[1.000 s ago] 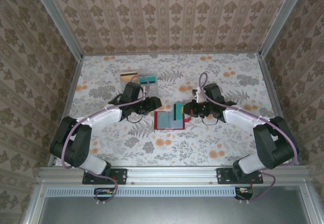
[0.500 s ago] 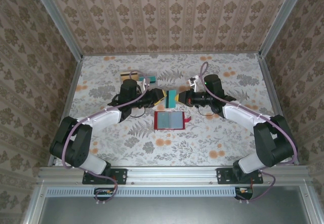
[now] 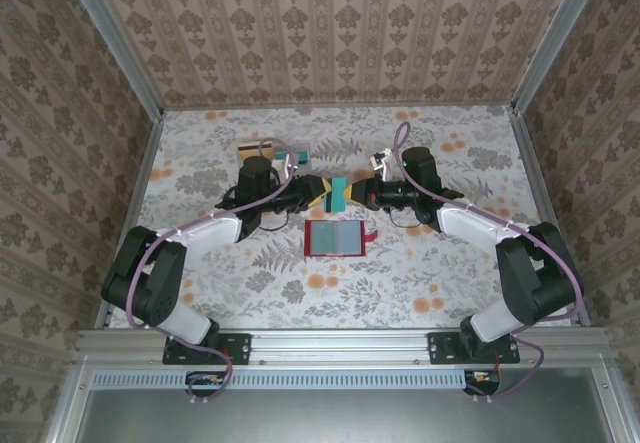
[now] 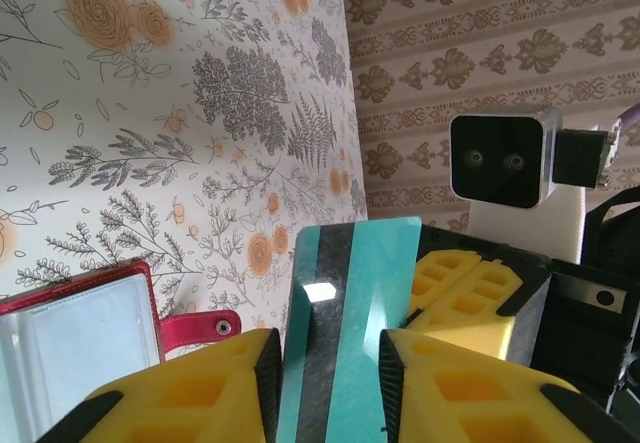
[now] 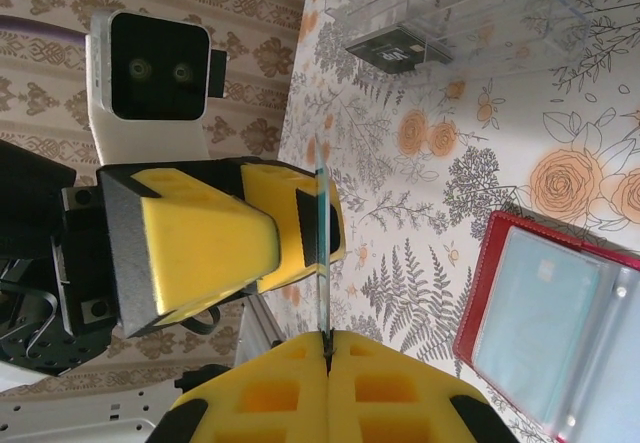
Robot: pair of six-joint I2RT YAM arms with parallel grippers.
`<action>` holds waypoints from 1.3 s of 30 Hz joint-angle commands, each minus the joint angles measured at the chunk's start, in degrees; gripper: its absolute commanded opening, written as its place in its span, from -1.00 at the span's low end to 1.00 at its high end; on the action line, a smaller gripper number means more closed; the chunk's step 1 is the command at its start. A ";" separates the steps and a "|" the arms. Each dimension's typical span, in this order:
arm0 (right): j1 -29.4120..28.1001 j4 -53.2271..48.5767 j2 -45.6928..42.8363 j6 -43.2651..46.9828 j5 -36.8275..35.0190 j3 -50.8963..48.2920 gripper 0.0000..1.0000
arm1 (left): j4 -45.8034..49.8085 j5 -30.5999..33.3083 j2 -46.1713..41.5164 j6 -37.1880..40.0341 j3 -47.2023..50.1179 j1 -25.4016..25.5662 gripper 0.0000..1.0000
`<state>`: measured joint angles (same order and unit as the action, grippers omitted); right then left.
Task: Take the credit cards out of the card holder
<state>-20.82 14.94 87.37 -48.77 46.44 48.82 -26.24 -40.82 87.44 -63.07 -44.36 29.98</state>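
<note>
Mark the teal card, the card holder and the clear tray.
teal card (image 4: 345, 308), left wrist view, middle of its face
card holder (image 3: 333, 238), top external view, grey-blue inside
clear tray (image 5: 520, 18), right wrist view, clear wall

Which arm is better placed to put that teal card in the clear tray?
Probably the left: the left gripper straddles the teal card pinched by the right gripper, and the clear tray sits on its side.

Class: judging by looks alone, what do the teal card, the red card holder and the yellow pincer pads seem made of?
Teal card: likely rigid plastic, glossy; a glare spot sits on its dark stripe. Card holder: red leather-like cover, matte, with clear shiny sleeves inside. Pincer pads: matte yellow with moulded recesses; plastic or foam, unclear.
</note>
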 commanded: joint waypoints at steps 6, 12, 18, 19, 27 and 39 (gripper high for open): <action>0.21 2.70 1.65 -1.01 1.55 0.66 -1.00 | -6.22 -3.44 0.36 -1.34 0.67 0.47 -0.58; 0.17 2.13 2.45 -0.54 1.20 0.58 -0.56 | -5.49 -3.63 -0.14 -0.80 0.48 0.43 -0.95; 0.42 -2.21 1.39 2.28 -1.04 0.66 0.40 | 2.38 -3.79 -1.22 4.15 -1.68 -0.13 -1.00; 0.54 -3.71 0.86 3.04 -1.82 0.73 0.58 | 5.68 -3.50 -1.75 6.08 -2.46 -0.26 -1.00; 1.23 -13.14 -4.50 9.23 -9.02 2.02 1.00 | 46.55 9.18 -5.21 37.58 -17.95 -1.11 -1.00; 2.11 -18.38 -9.71 12.12 -12.90 2.54 1.00 | 55.52 30.90 -9.27 86.23 -23.68 -1.41 -1.00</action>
<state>-19.25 -1.43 80.38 -38.24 35.03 50.26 27.35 -17.28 80.53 4.47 -68.88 28.47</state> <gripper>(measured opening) 0.999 0.047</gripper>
